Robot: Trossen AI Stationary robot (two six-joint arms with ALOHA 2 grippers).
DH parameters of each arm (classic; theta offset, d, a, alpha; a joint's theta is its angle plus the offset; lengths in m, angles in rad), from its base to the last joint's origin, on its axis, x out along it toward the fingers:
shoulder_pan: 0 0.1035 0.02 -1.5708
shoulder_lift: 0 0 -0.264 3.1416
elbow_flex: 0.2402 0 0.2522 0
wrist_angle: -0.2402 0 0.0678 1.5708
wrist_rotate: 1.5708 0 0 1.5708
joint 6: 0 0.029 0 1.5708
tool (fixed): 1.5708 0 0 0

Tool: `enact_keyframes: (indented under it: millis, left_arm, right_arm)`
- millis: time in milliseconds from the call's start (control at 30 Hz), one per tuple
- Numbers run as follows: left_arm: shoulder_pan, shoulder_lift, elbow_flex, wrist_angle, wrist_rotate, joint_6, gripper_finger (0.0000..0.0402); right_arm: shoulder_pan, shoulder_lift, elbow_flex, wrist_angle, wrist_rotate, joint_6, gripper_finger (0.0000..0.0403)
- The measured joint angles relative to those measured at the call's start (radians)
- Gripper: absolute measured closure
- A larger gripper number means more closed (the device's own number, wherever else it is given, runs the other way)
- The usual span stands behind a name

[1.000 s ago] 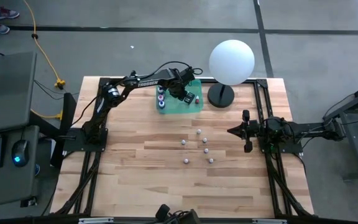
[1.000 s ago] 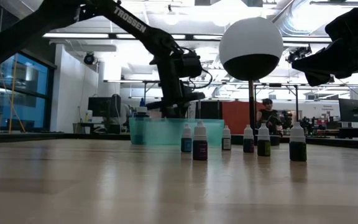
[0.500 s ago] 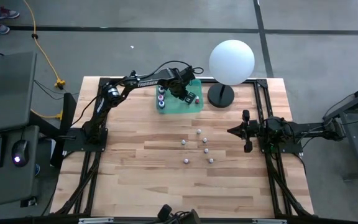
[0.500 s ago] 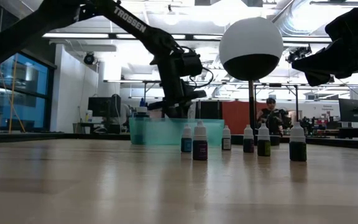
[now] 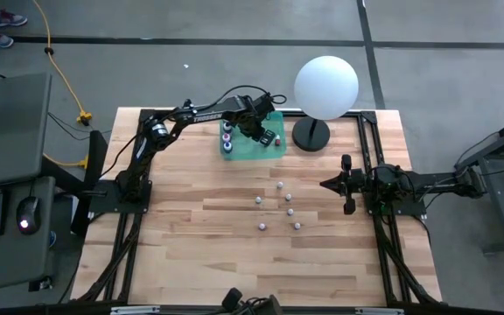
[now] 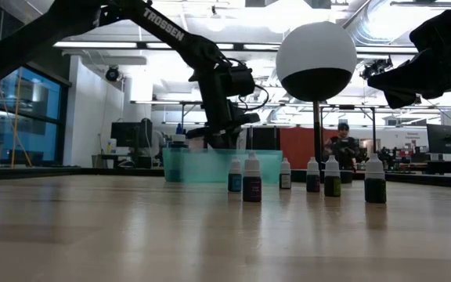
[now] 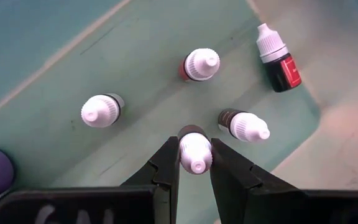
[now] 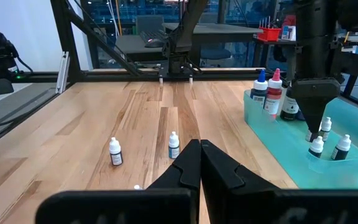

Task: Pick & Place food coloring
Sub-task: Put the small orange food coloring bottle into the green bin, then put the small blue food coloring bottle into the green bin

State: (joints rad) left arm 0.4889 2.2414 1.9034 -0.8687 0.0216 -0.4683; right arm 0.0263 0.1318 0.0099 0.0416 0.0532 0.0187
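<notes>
Over the green tray (image 5: 250,149), the left end effector (image 7: 195,163) is clamped on a small bottle (image 7: 194,149) among bottles already standing there. Best to set it upright clear of its neighbours, then part the fingers gently. In front of the tray, six bottles (image 5: 288,211) wait on the worktop (image 5: 191,254); farther right, the right end effector (image 5: 347,185) rests, fingers together.

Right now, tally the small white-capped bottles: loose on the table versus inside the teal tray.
Loose bottles on the table: 6
Tray bottles in the teal tray: 5, one gripped by the left pincer
Total: 11
</notes>
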Motion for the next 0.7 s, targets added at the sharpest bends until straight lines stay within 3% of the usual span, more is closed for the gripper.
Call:
enact_keyframes:
  millis: [300, 700]
  left_arm:
    - [0.000, 0.000, -0.001, 0.004, 0.003, 0.016, 0.0278]
    - [-0.015, 0.003, 0.010, 0.001, -0.003, 0.019, 0.0271]
  right_arm:
    - [0.000, 0.000, 0.000, 0.000, 0.000, 0.000, 0.0402]
    - [0.000, 0.000, 0.000, 0.000, 0.000, 0.000, 0.0402]
